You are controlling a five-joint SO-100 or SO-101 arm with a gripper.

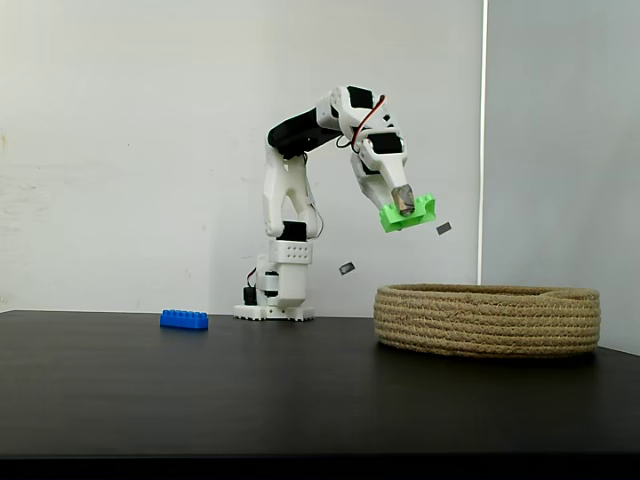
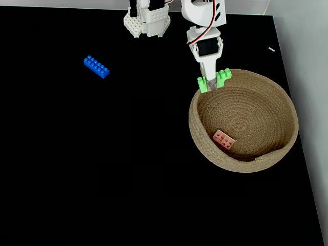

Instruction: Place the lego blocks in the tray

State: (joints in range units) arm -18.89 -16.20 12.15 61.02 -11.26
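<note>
A pale pink lego brick (image 2: 224, 139) lies inside the coiled rope tray (image 2: 279, 102), toward its near side in a fixed view. The blue brick (image 1: 184, 319) sits on the black counter (image 1: 300, 390), well apart from the tray. The hand (image 1: 405, 211) hangs above the tray's far rim, holding a bright green piece (image 1: 410, 214); its fingers are spread only a little.

a black table (image 2: 128, 179) carries a blue lego brick (image 2: 96, 66) well left of the fingers (image 2: 207, 72), and a rope basket (image 2: 287, 110) under them.
</note>
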